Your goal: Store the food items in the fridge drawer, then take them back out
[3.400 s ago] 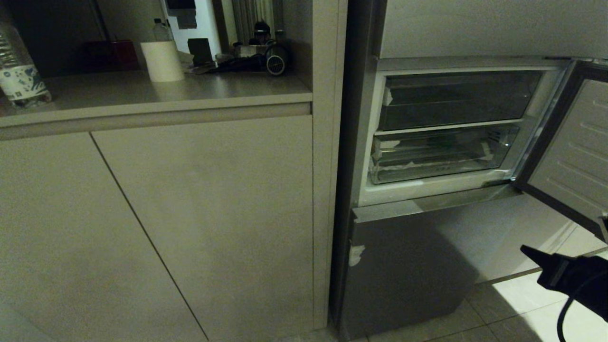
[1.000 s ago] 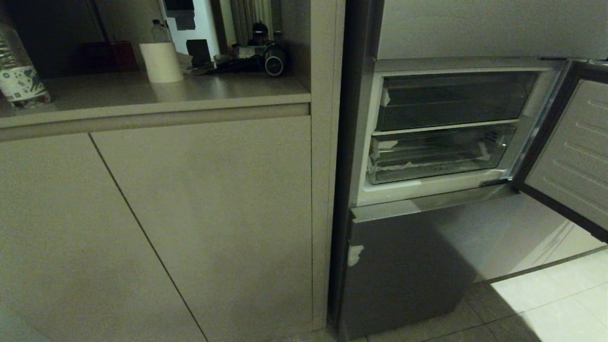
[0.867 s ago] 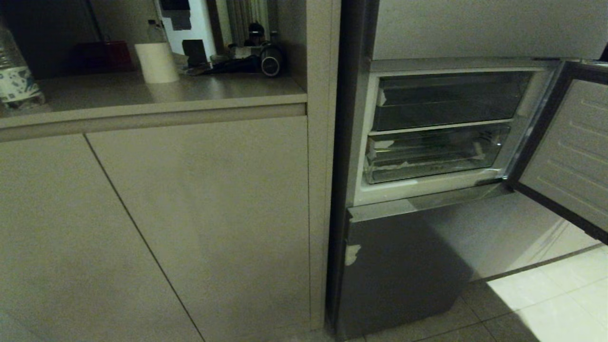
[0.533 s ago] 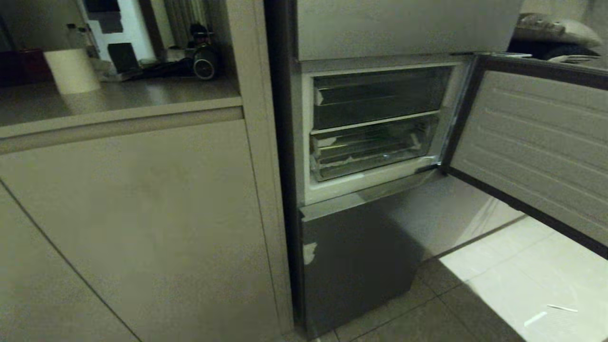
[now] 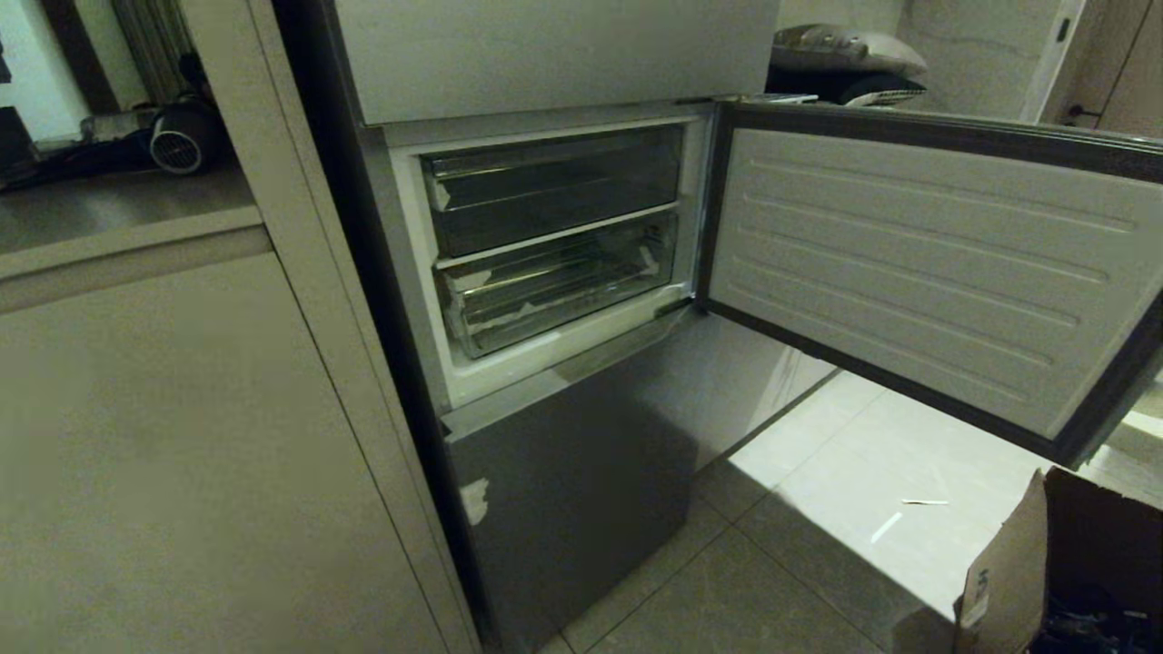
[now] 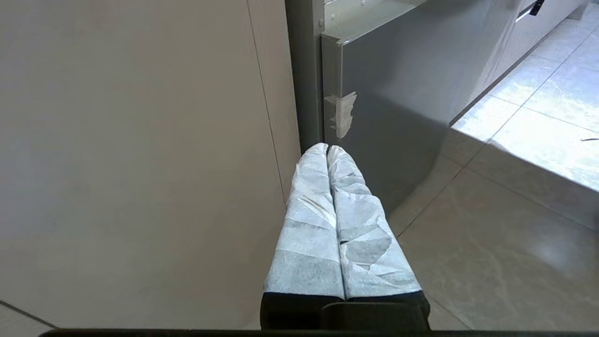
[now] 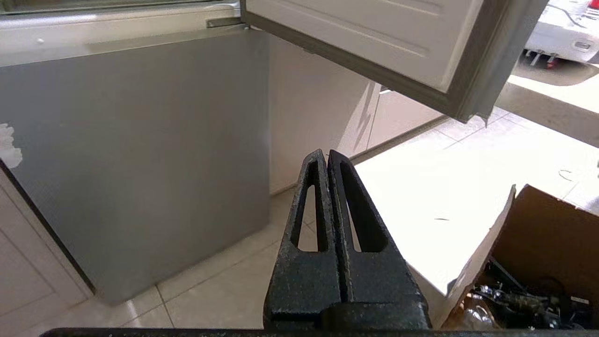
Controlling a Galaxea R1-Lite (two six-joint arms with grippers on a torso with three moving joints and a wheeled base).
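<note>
The fridge compartment stands open in the head view, with the clear fridge drawer (image 5: 554, 286) pushed in on the lower level, white tape scraps at its ends. A darker smoky drawer (image 5: 550, 186) sits above it. No food items show in any view. Neither gripper appears in the head view. My left gripper (image 6: 327, 149), wrapped in pale tape, is shut and empty, low beside the fridge's lower door. My right gripper (image 7: 326, 154), bare black, is also shut and empty, low over the floor tiles in front of the fridge.
The open fridge door (image 5: 918, 272) swings out to the right at chest height. A cardboard box (image 5: 1045, 563) of clutter stands on the floor at the lower right. Beige cabinets (image 5: 182, 436) and a counter (image 5: 109, 218) lie to the left. Sunlit tiles (image 5: 863, 472) spread under the door.
The whole scene has slid left in the head view, so the camera has turned right. The fridge now sits centred, and the box has come into sight. The right gripper left that view earlier.
</note>
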